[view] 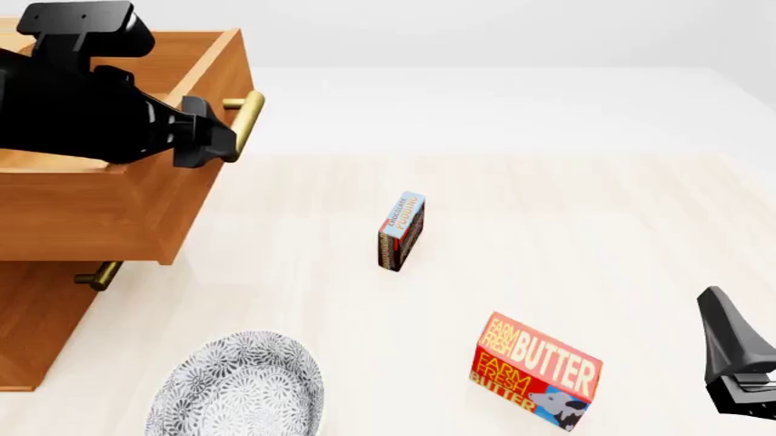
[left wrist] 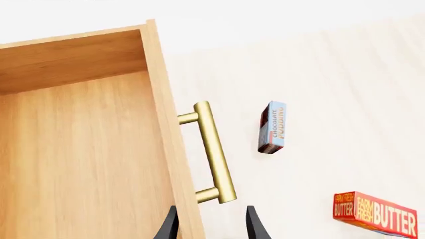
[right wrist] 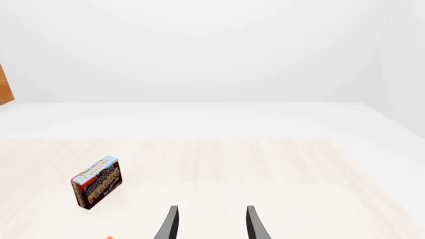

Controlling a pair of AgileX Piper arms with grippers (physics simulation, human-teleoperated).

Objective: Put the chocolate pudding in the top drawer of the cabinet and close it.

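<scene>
Chocolate pudding: the small thin rectangular box with a light blue top and dark brown and red faces (view: 402, 231) stands on a narrow edge on the pale wooden tabletop (view: 582, 218), well apart from the cabinet.
Cabinet: the large medium-brown wooden chest (view: 49, 318) has its top drawer (view: 122, 213) pulled out, its brass bar handle (left wrist: 213, 151) facing the pudding.
Left end effector (left wrist: 211, 224): released, its fingers straddling the drawer's front panel beside the handle.
Right end effector (right wrist: 211, 223): released, grasping nothing, on the far side of the pudding from the cabinet.
Handling: likely light, stiff cardboard, easily toppled; best pinched across its two broad faces.
Nearby: a red-and-yellow butter box (view: 535, 371) lies further from the cabinet than the pudding.
</scene>
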